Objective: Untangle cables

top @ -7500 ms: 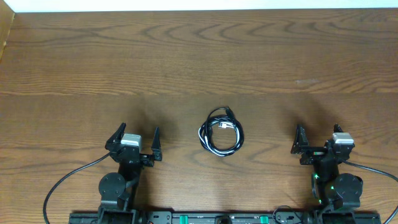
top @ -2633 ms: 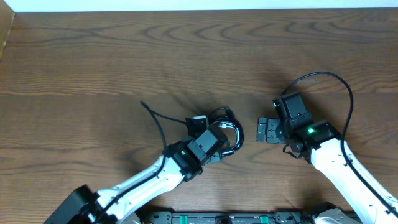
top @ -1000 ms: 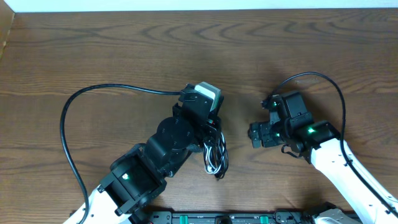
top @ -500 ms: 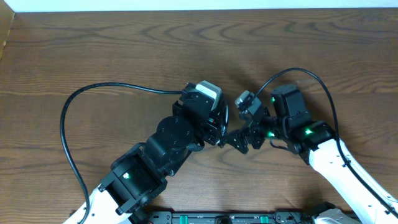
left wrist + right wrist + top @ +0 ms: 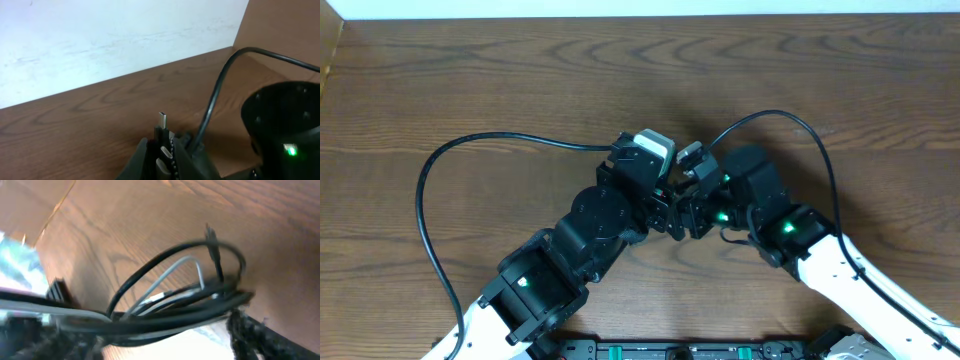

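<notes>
Cables (image 5: 180, 305) are bunched between the two arms near the middle of the surface (image 5: 520, 80). The left end effector (image 5: 161, 152) is clenched on the bundle. A black plug (image 5: 161, 131) sticks straight up from its fingers, metal tip on top. In the right wrist view the bundle's long axis runs side to side, with the black loop (image 5: 165, 256) and white loop (image 5: 172, 270) arching above it. The right end effector (image 5: 682, 218) is at the bundle, but that view is blurry and I cannot tell whether it grips.
</notes>
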Controlling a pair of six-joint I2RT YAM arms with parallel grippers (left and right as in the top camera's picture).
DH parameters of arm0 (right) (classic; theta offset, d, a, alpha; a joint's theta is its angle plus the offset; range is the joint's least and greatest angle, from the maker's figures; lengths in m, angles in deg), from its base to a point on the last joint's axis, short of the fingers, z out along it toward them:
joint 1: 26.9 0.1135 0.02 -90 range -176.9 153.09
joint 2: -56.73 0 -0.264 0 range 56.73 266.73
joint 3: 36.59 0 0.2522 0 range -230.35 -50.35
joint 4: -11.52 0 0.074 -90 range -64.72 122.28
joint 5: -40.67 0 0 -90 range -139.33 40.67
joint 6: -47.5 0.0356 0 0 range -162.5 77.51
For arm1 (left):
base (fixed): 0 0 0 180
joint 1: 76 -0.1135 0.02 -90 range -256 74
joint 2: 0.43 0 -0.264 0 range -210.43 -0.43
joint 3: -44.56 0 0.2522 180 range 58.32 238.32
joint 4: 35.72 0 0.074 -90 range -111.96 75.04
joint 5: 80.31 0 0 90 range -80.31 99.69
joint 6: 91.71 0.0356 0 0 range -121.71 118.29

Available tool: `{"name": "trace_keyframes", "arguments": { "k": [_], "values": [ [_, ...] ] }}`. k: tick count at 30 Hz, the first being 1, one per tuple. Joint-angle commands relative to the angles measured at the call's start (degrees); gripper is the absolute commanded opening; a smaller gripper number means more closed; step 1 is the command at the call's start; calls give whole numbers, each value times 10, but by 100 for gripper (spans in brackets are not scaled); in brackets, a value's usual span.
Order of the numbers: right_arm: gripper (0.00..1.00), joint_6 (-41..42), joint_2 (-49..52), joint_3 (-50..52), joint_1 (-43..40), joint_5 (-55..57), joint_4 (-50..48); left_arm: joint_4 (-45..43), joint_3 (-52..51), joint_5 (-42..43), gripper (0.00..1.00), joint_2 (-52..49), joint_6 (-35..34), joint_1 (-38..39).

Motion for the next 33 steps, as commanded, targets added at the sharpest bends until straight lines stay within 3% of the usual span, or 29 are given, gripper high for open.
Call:
{"name": "trace_keyframes", "arguments": {
  "k": [1,4,5,6,7,16,19,22,24,26,27,29,33],
  "values": [
    [67,68,-6,-8,21,77,-3,-4,0,-7,7,2,5,-1],
    [43,76,-6,-8,28,106,-4,-2,0,-7,7,2,5,-1],
    [26,85,-6,-7,29,117,-4,0,0,-7,8,2,5,-1],
    [19,90,-6,-7,29,120,-4,1,0,-7,7,2,5,-1],
    [1,108,-6,-8,29,133,-4,4,0,-3,7,2,5,-1],
    [1,162,-6,-8,27,229,3,24,0,-1,7,2,3,-1],
    [2,162,-7,-8,6,347,42,82,0,-12,7,2,3,-1],
    [1,162,-14,-8,-34,428,95,158,0,-76,7,2,-9,-1],
    [1,163,-28,-8,-80,469,145,215,0,-179,7,2,-78,-1],
    [1,174,-47,-8,-137,504,193,301,0,-339,8,2,-210,-1],
    [1,185,-57,-8,-167,524,217,329,0,-381,7,4,-255,-1],
    [1,206,-78,-8,-224,554,254,384,0,-443,8,12,-343,-1],
    [1,205,-122,-8,-333,554,284,461,0,-509,8,37,-447,-1]
  ]
}}
